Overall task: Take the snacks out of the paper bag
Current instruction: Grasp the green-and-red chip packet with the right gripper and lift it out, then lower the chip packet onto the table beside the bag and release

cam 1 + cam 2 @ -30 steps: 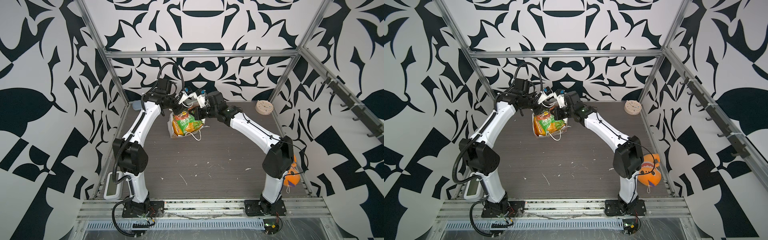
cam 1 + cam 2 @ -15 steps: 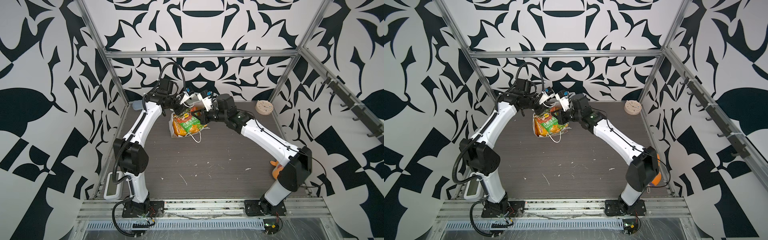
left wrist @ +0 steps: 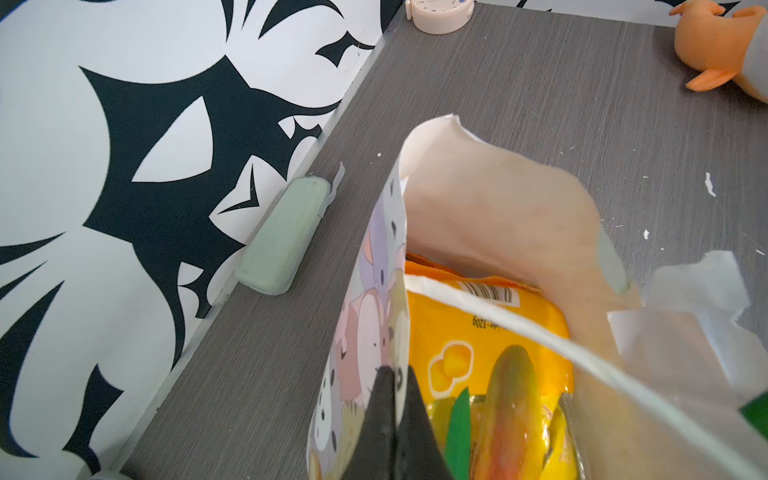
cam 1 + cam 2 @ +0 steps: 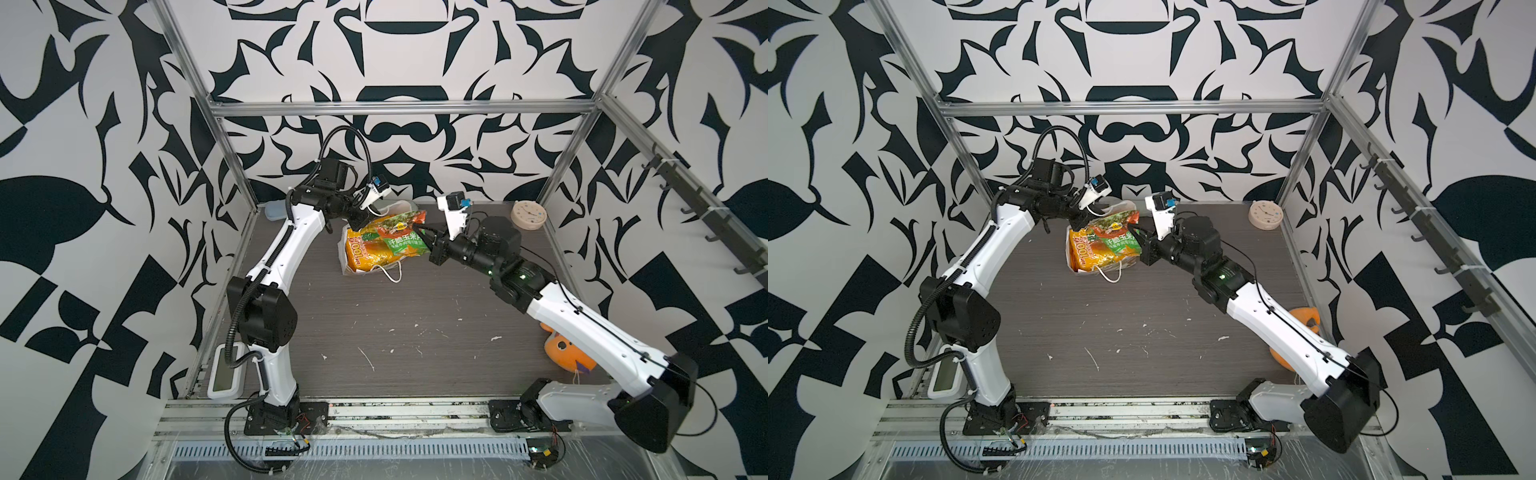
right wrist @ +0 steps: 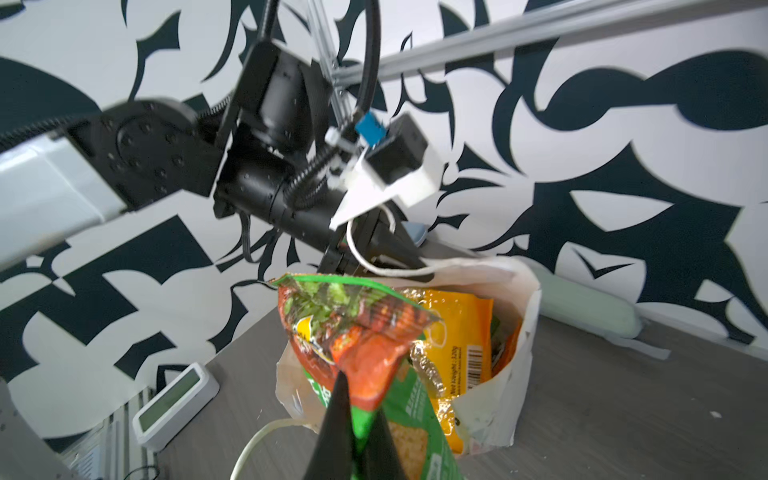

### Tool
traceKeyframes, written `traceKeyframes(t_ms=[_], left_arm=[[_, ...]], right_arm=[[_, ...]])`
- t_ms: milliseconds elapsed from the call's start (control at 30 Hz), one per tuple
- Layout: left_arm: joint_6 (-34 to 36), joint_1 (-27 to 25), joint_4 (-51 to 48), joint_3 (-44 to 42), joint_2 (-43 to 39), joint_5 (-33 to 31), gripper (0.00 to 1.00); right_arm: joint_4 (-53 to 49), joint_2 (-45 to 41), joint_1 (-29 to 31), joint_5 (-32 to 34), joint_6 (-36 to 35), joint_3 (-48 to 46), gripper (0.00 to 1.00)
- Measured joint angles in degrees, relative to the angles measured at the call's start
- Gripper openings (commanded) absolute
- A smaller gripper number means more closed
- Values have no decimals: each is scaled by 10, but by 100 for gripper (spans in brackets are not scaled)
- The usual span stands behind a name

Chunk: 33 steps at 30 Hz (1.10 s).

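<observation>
A bag (image 4: 344, 251) stands at the far middle of the table (image 4: 374, 332). The left gripper (image 3: 397, 378), jaws closed, pinches the bag's far-left rim. The right gripper (image 5: 357, 399), jaws also closed, grips a green packet (image 5: 353, 328) by one corner, held up at the bag's mouth. A yellow packet (image 5: 453, 328) sits inside

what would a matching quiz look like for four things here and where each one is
Things:
1 green packet
2 paper bag
3 cream clock
4 orange plush toy

Places or states:
a far right corner of the table
b clamped in the right gripper
c partly hidden by the right arm
d rim pinched by the left gripper

Pairs: 1-b, 2-d, 3-a, 4-c
</observation>
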Motion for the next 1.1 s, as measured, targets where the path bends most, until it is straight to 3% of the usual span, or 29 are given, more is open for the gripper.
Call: traceKeyframes(t_ms=[300, 467, 700, 867, 1100], left_arm=[[0, -7, 12, -25, -18, 0, 0], [0, -9, 15, -37, -26, 0, 0], [2, -9, 19, -40, -28, -1, 0], [6, -10, 21, -47, -33, 0, 0], [7, -11, 23, -49, -33, 0, 0]], right_arm=[[22, -95, -119, 82, 67, -65, 0], [-5, -86, -230, 75, 114, -89, 0], [-52, 35, -367, -17, 156, -96, 0], [-121, 165, -380, -89, 143, -33, 0], [-133, 296, -380, -153, 144, 47, 0]])
